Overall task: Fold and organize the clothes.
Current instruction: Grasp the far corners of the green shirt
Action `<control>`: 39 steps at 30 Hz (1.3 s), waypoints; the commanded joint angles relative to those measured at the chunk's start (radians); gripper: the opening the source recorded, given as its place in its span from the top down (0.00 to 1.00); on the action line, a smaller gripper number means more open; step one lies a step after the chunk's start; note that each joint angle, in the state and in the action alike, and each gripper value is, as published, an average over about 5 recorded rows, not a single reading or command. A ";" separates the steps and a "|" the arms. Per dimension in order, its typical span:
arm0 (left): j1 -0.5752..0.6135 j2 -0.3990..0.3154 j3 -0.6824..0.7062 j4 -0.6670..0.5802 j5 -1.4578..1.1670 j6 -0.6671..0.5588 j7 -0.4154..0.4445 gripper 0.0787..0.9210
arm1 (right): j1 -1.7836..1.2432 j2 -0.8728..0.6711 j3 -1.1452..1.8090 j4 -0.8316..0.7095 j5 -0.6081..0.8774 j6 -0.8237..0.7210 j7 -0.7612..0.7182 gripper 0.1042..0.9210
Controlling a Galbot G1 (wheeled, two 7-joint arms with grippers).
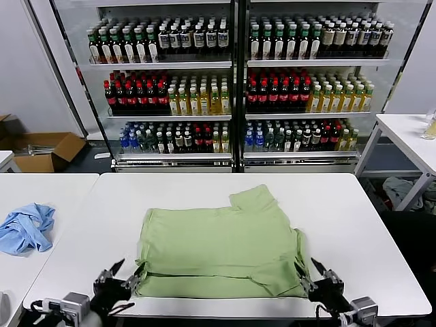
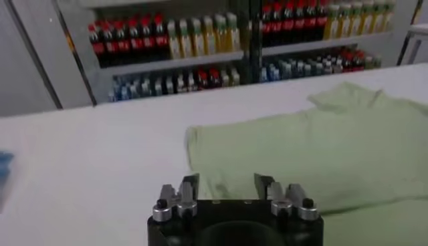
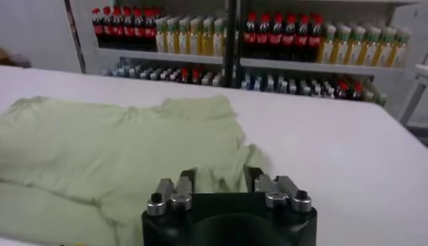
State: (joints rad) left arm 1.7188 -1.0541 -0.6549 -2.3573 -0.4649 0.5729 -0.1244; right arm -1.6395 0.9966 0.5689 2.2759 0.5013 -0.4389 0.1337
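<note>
While low, grippers (image 1: 126,272) (image 1: 310,271) flanking shirt (image 1: 221,242)

Bright, even overhead light fills the scene. The white worktop (image 1: 340,204) is nearly washed out, with only faint shadows along the shirt (image 1: 221,248) edges. Both wrist views look soft, their bottle shelves (image 2: 200,47) blurred.

We seem to be in a lab set up like a shop. Beyond the grippers, past the far edge of the white table (image 1: 354,204), stand glass-fronted shelves (image 1: 235,82) packed with rows of drink bottles (image 1: 204,99). More white tables (image 1: 409,136) and a cardboard box (image 1: 41,151) stand off to the sides.
</note>
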 commanded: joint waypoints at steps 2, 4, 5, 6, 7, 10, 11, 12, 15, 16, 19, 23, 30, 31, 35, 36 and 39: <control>-0.304 0.074 0.052 0.207 -0.077 0.001 0.050 0.30 | 0.468 0.001 -0.191 -0.227 0.070 -0.082 0.048 0.17; -0.376 0.090 0.095 0.291 -0.076 -0.004 0.063 0.23 | 0.585 0.020 -0.264 -0.309 0.081 -0.096 0.060 0.14; -0.412 0.098 0.114 0.334 -0.076 -0.007 0.069 0.20 | 0.640 0.030 -0.294 -0.348 0.083 -0.100 0.064 0.13; -0.447 0.106 0.129 0.377 -0.079 -0.010 0.076 0.17 | 0.694 0.040 -0.320 -0.386 0.084 -0.104 0.065 0.12; -0.480 0.111 0.141 0.411 -0.083 -0.010 0.080 0.15 | 0.740 0.049 -0.343 -0.420 0.085 -0.106 0.065 0.12; -0.560 0.127 0.166 0.502 -0.095 -0.003 0.098 0.12 | 0.858 0.080 -0.408 -0.528 0.089 -0.109 0.067 0.12; -0.582 0.131 0.174 0.527 -0.097 -0.001 0.105 0.12 | 0.889 0.091 -0.428 -0.566 0.091 -0.109 0.068 0.12; -0.603 0.134 0.183 0.553 -0.098 -0.001 0.111 0.12 | 0.921 0.104 -0.449 -0.607 0.092 -0.108 0.069 0.12; -0.664 0.137 0.215 0.627 -0.097 -0.009 0.123 0.12 | 1.005 0.141 -0.498 -0.721 0.096 -0.103 0.070 0.12; -0.685 0.137 0.226 0.652 -0.097 -0.013 0.126 0.12 | 1.031 0.152 -0.514 -0.760 0.097 -0.100 0.070 0.12; -0.742 0.130 0.259 0.712 -0.096 -0.021 0.133 0.12 | 1.099 0.183 -0.547 -0.862 0.098 -0.089 0.067 0.12; -0.789 0.121 0.294 0.760 -0.097 -0.022 0.141 0.12 | 1.145 0.227 -0.547 -0.981 0.091 -0.063 0.066 0.12; -0.849 0.108 0.344 0.828 -0.102 -0.023 0.172 0.12 | 1.182 0.286 -0.528 -1.158 0.065 -0.024 0.063 0.12; -0.859 0.104 0.350 0.842 -0.105 -0.024 0.177 0.12 | 1.187 0.292 -0.527 -1.176 0.059 -0.020 0.062 0.12; -0.891 0.088 0.376 0.890 -0.111 -0.031 0.192 0.12 | 1.205 0.313 -0.528 -1.236 0.036 -0.005 0.053 0.12; -0.896 0.084 0.381 0.897 -0.110 -0.034 0.197 0.12 | 1.209 0.319 -0.528 -1.250 0.030 0.000 0.051 0.12; -0.913 0.072 0.395 0.920 -0.108 -0.041 0.205 0.12 | 1.217 0.341 -0.522 -1.284 0.012 0.012 0.046 0.12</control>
State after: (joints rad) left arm 0.9204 -0.9645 -0.3288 -1.5838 -0.5666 0.5435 0.0480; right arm -0.5032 1.2790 0.0704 1.1826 0.5413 -0.4518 0.1820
